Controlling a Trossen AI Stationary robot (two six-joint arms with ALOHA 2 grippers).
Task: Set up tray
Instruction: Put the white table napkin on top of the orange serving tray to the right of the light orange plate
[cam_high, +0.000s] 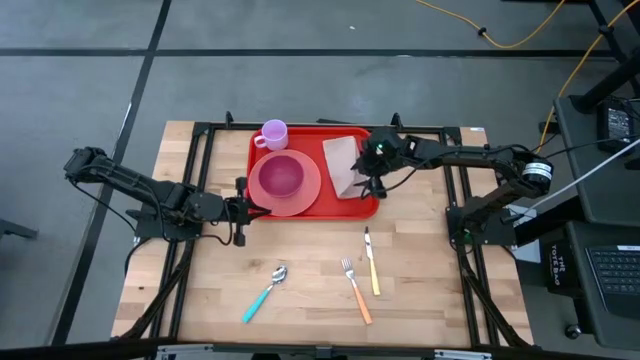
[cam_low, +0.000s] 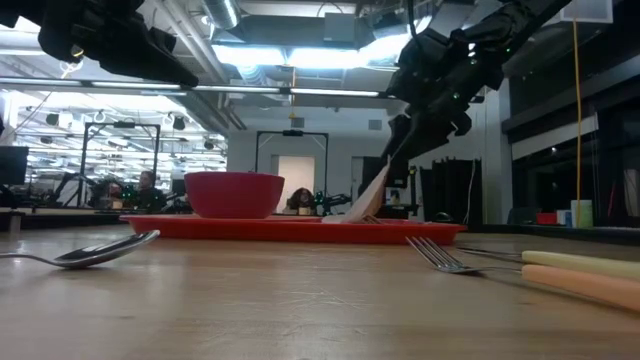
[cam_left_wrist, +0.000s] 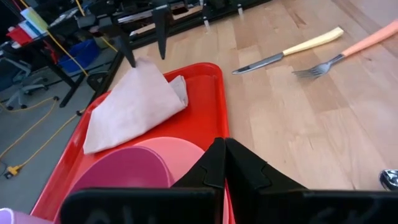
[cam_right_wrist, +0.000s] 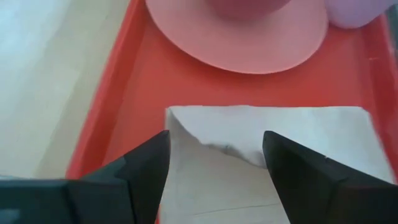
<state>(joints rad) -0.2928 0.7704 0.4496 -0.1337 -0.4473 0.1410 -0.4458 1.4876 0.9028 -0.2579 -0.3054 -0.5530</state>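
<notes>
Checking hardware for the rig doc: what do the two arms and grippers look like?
Both arms are dark, slim and jointed. The left gripper has two black wedge-shaped fingers tapering to a point. The right gripper has two broad black flat-sided fingers. A small green light glows near the right wrist, and dark cables run along the right arm.

The pink plate (cam_right_wrist: 239, 34) beside the napkin (cam_right_wrist: 267, 162) runs off the right wrist frame, bowl mostly cropped. People behind the tray (cam_low: 290, 229) in the low view are too small to make out.
</notes>
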